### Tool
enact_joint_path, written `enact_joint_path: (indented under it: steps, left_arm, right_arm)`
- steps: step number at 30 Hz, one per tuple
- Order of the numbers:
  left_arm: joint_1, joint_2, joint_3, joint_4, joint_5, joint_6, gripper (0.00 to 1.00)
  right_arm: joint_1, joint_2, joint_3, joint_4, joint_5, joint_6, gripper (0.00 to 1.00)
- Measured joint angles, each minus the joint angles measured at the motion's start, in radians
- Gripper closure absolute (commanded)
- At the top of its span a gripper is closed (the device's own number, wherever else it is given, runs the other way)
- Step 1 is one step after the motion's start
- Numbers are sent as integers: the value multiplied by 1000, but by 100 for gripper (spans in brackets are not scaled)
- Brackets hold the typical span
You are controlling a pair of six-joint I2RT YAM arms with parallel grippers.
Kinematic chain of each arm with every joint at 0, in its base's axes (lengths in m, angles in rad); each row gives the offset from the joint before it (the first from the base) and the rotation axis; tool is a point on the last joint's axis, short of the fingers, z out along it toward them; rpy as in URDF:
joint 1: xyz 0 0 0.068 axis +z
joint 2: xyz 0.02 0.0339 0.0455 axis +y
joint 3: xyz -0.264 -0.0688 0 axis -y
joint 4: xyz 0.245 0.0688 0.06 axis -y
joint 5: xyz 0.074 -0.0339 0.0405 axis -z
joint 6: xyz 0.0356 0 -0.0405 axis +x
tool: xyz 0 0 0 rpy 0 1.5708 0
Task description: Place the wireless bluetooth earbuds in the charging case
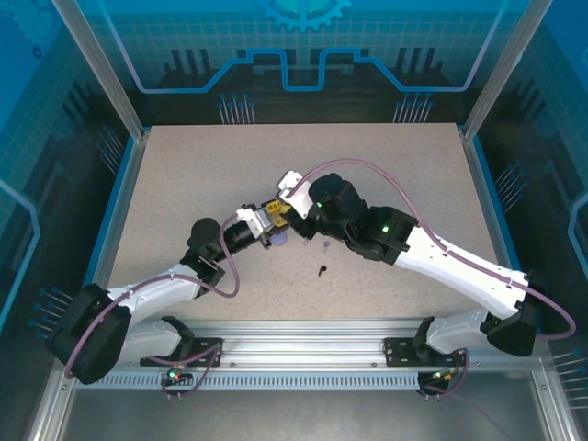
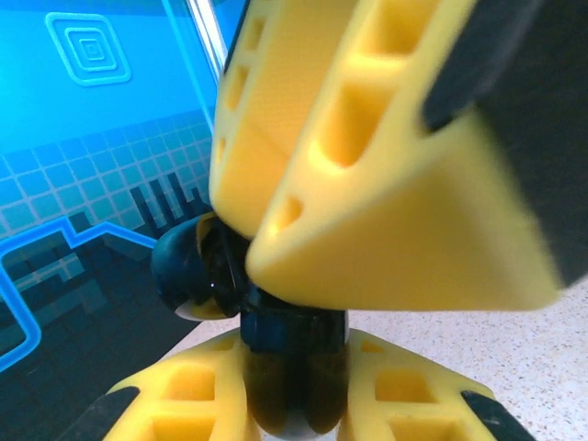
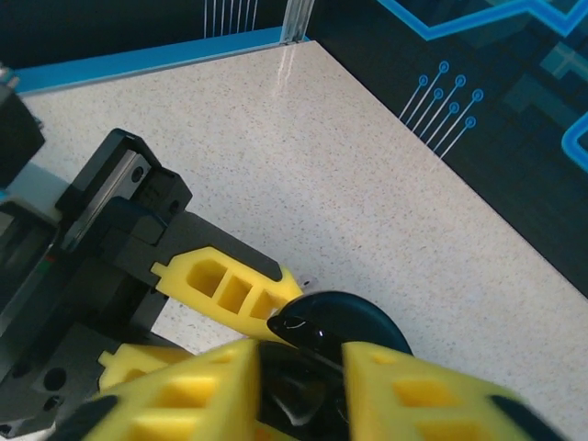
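Currently left gripper (image 2: 294, 363) clamps the glossy black round charging case (image 3: 344, 320). Right gripper (image 3: 308, 372), at 2 o'clock, grip unclear, could knock it loose.

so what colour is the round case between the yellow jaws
Glossy black case; it shows best in the right wrist view.

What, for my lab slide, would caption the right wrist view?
The right gripper straddles the black charging case that the left gripper holds above the speckled table.
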Motion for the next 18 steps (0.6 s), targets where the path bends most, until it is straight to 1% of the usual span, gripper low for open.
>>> enact_joint_path:
  steps: [1, 5, 8, 10, 15, 18]
  left_arm:
    - [0, 0, 0, 6, 0, 0, 100]
    - [0, -1, 0, 33, 0, 0, 100]
    - [0, -1, 0, 49, -1, 0, 100]
    - [0, 0, 0, 61, -4, -3, 100]
    - [0, 0, -2, 86, -20, -7, 100]
    - [0, 1, -11, 114, -29, -16, 100]
  right_arm:
    - [0, 0, 11, -7, -8, 9, 51]
    - [-9, -8, 45, -18, -39, 75, 41]
    - [-34, -48, 51, -19, -55, 136, 37]
    - [-58, -93, 51, -23, -55, 184, 31]
    - [-87, -198, 51, -42, -13, 317, 24]
    - [-98, -247, 36, -63, 39, 407, 23]
